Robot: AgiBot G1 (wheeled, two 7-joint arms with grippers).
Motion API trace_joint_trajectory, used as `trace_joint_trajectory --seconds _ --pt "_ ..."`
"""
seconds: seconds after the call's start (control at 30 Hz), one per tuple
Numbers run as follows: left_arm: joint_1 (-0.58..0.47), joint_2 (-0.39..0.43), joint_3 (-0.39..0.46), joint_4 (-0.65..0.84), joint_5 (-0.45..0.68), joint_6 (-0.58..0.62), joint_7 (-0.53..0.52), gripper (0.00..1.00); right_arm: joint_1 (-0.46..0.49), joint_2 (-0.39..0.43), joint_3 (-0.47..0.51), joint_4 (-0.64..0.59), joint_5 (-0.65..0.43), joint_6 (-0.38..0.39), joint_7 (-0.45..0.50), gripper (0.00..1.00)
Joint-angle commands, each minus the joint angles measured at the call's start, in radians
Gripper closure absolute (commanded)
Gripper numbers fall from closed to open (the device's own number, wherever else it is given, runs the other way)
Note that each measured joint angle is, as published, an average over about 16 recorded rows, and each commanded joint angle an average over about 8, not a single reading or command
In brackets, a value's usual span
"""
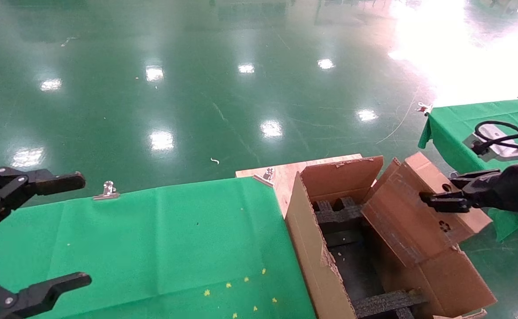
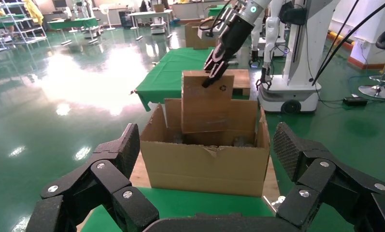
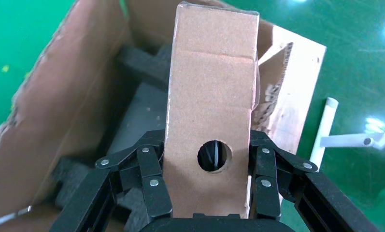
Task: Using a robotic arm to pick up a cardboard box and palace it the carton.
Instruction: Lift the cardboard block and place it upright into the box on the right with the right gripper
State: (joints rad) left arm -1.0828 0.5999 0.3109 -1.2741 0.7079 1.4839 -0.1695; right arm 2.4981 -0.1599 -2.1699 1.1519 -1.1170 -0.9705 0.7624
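One cardboard box (image 1: 422,208), one carton (image 1: 316,248), two claws (image 1: 447,199)

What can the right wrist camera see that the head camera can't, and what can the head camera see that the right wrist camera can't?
Only the right wrist view looks straight at the round hole in the cardboard box's narrow side, with a gripper finger pressed on each broad face.

The head view, but not the right wrist view, shows the left gripper open over the green cloth and the recycling mark on the box.

Both show the right gripper holding the cardboard box, its lower end dipping into the open carton with black foam inside.
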Motion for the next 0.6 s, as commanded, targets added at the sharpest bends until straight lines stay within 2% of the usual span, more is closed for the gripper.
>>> trace_joint_trajectory --seconds 0.03,0.33,0.6 --pt "0.0 0.0 0.0 0.0 0.0 0.0 0.0 0.0 -0.008 0.001 -0.006 0.014 -0.005 0.027 0.03 1.0" --pt "0.0 0.0 0.0 0.0 0.0 0.0 0.0 0.0 -0.017 0.027 -0.048 0.146 -0.18 0.146 0.281 1.0" --pt "0.0 0.0 0.001 0.0 0.0 0.0 0.0 0.0 -0.023 0.012 -0.075 0.193 -0.31 0.174 0.46 1.0"
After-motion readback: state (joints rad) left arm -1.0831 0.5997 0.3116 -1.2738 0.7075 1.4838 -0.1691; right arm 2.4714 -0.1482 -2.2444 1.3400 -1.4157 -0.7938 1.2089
